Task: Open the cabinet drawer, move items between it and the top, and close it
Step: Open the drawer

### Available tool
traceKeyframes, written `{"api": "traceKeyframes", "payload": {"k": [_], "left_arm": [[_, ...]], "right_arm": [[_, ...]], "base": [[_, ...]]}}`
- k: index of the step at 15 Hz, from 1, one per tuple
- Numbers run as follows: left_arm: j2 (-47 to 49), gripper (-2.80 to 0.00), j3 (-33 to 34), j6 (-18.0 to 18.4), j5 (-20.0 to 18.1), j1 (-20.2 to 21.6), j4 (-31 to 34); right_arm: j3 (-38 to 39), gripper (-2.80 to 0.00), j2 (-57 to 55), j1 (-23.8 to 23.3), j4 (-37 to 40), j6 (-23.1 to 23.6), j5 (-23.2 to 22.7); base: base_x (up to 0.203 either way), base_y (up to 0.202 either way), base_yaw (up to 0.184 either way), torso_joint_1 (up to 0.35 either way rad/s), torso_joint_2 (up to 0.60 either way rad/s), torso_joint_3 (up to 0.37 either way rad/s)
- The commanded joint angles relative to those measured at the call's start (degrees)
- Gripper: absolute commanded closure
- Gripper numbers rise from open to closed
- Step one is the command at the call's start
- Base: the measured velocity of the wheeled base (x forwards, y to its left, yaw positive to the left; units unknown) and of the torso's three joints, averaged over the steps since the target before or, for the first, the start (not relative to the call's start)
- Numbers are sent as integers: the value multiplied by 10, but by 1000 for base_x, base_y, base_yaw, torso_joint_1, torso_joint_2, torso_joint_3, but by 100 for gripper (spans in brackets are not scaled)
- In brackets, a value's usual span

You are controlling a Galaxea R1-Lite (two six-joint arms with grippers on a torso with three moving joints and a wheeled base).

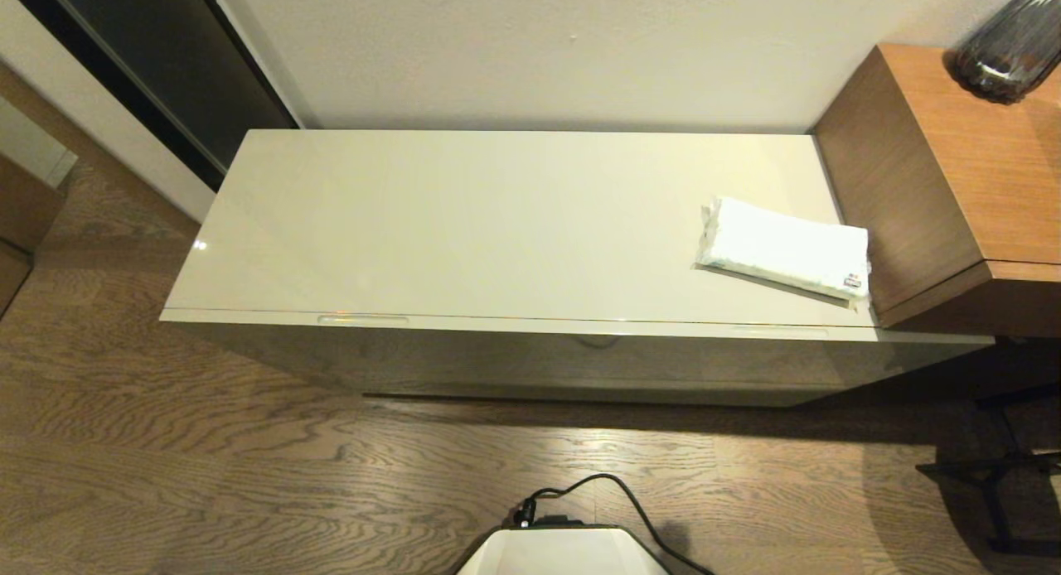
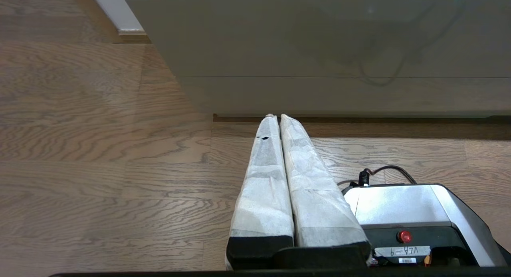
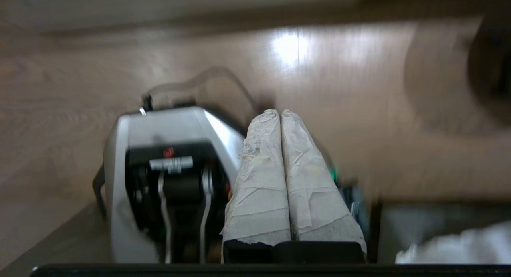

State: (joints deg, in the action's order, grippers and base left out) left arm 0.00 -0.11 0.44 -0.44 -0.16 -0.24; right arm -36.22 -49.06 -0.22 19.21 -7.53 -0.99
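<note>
Lying near the right end of the top (image 1: 464,219), the tissue pack (image 1: 783,248) sits just beside the orange-brown wooden surface (image 1: 978,169). Below, the cabinet drawer (image 1: 530,330) is closed. Both grippers hang low over the floor (image 1: 207,475), left gripper (image 2: 276,116) and right gripper (image 3: 278,111), fingers pressed together, holding nothing.
</note>
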Motion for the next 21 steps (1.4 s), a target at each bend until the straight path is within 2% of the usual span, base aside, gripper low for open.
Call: {"api": "traceKeyframes", "payload": {"k": [1, 4, 6, 9, 11, 13, 17, 21], "left_arm": [[0, 0, 0, 0, 0, 0, 0], [0, 0, 0, 0, 0, 0, 0], [0, 0, 0, 0, 0, 0, 0], [0, 0, 0, 0, 0, 0, 0], [0, 0, 1, 0, 0, 0, 0], [0, 0, 0, 0, 0, 0, 0], [0, 0, 0, 0, 0, 0, 0], [0, 0, 0, 0, 0, 0, 0]], "right_arm": [[-28, 0, -227, 5, -46, -29, 1], [-135, 0, -365, 30, -90, -115, 17], [-213, 0, -434, 53, -101, -152, 62], [-268, 0, -497, 98, -120, -201, 91], [-267, 0, -515, 121, -185, -211, 95], [-265, 0, -517, 127, -214, -212, 98], [-250, 0, -521, 129, -220, -214, 97], [-245, 0, -560, 135, -257, -248, 98]], "base": [[0, 0, 0, 0, 0, 0], [0, 0, 0, 0, 0, 0], [0, 0, 0, 0, 0, 0], [0, 0, 0, 0, 0, 0], [0, 0, 0, 0, 0, 0], [0, 0, 0, 0, 0, 0], [0, 0, 0, 0, 0, 0], [0, 0, 0, 0, 0, 0]]}}
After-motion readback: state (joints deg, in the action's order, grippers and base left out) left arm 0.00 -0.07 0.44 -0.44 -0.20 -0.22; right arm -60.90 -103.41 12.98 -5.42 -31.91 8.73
